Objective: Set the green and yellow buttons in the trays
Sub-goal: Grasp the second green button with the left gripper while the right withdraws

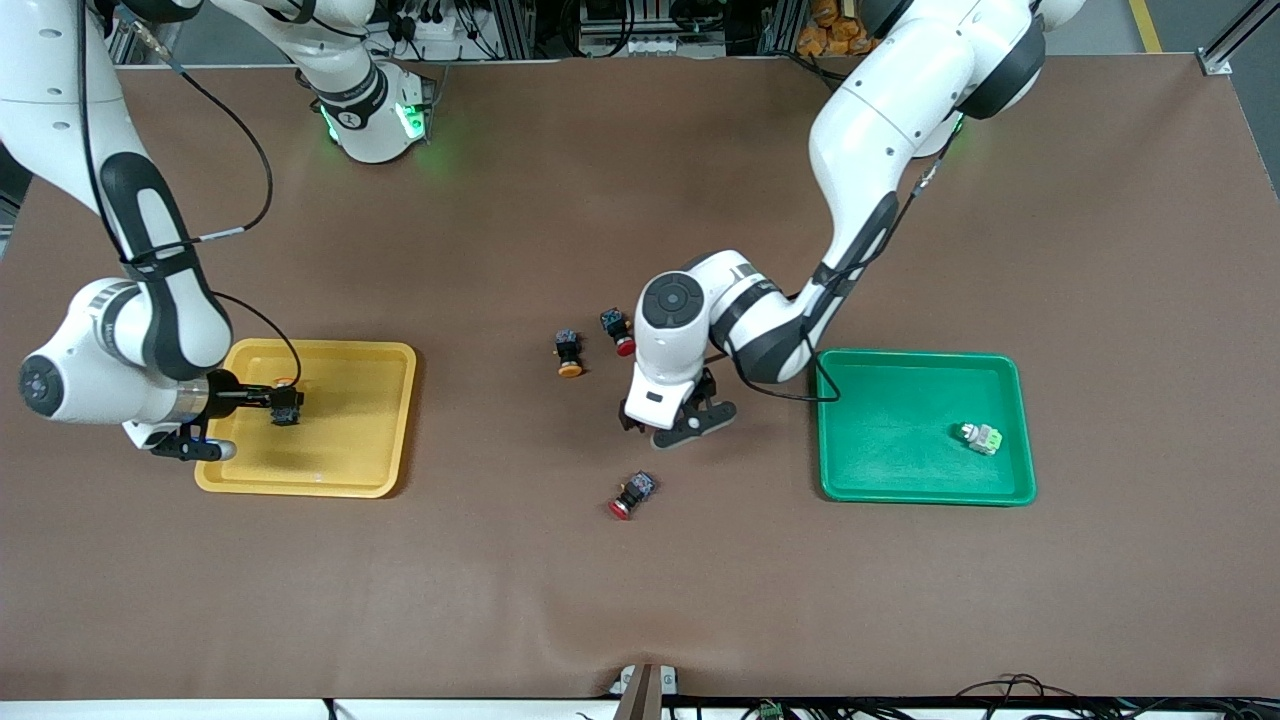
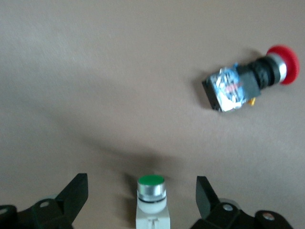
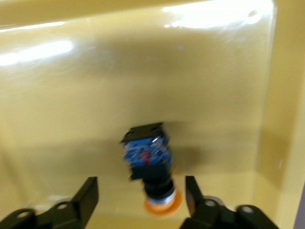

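**Two tools, two buttons: one over the yellow tray, one about to be picked**

Front view: the right tool [image 1: 262, 398] is hanging over the yellow tray [image 1: 385, 420], with a yellow-capped button [image 1: 286, 402] showing at its tip. The left tool [image 1: 680, 425] is sitting low over the worktop [image 1: 1100, 250] between the two trays, hiding whatever lies under it. A second yellow-capped button [image 1: 569, 353] is lying on the worktop toward the right arm's end from that tool, with a red-capped button [image 1: 618, 332] just beside it; another red-capped button [image 1: 633, 494] is lying nearer the camera. One green button [image 1: 979, 437] is already resting in the green tray [image 1: 870, 480].

Left wrist view: the left tool [image 2: 142, 195] is standing wide, its fingers [image 2: 76, 193] well apart on either side of an upright green-capped button [image 2: 151, 198] without touching it. A red-capped button [image 2: 250, 87] is lying on its side farther off. To do this pick well, the tool should probably be centred on the whitish body, lowered so the pads meet the body below the metal collar, and closed evenly so the button is not tipping.

Right wrist view: the right tool [image 3: 141, 198] is spread wide over the yellow tray floor [image 3: 71, 109]. The yellow-capped button [image 3: 148, 164] is lying between the fingers, apparently free of both, though blur is making contact hard to judge. Lifting straight up would be avoiding a knock.
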### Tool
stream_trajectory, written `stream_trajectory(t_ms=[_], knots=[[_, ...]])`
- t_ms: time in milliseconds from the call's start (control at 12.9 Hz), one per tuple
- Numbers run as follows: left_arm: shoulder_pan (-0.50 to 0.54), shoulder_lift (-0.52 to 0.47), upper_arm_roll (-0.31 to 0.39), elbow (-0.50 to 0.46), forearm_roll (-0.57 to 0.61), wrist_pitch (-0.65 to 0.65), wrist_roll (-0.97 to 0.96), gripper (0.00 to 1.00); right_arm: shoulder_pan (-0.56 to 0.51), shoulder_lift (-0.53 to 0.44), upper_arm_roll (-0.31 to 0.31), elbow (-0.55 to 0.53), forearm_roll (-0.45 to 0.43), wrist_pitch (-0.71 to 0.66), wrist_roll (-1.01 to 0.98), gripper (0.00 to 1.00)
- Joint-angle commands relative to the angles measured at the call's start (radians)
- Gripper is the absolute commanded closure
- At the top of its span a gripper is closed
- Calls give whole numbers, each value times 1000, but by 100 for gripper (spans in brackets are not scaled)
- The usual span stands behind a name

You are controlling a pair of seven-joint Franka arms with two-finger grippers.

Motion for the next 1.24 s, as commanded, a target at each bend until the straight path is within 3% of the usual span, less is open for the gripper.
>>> stream_trajectory(t_ms=[0,155,386,464,618,695,850,1004,1159], knots=[[-26,27,13,34,5,1,-27,0,27,-16,8,144,4,-201,36,0],[-36,41,13,34,5,1,-22,0,48,-21,11,172,4,-230,36,0],[-43,41,13,25,3,-1,-27,13,84,-62,16,175,4,-255,62,0],[-45,43,13,14,3,-2,-27,21,99,-68,17,183,4,-266,120,0],[-58,43,13,14,2,-4,-25,49,150,-71,17,216,4,-298,242,0],[-59,44,13,14,2,-4,-25,67,167,-71,19,230,6,-310,275,0],[-60,46,13,14,2,-5,-25,99,176,-79,64,232,35,-313,278,0],[-48,21,13,14,6,-15,-27,100,180,-82,107,235,40,-310,277,0],[39,-32,3,14,8,-47,-16,100,196,-82,126,235,41,-306,283,0]])
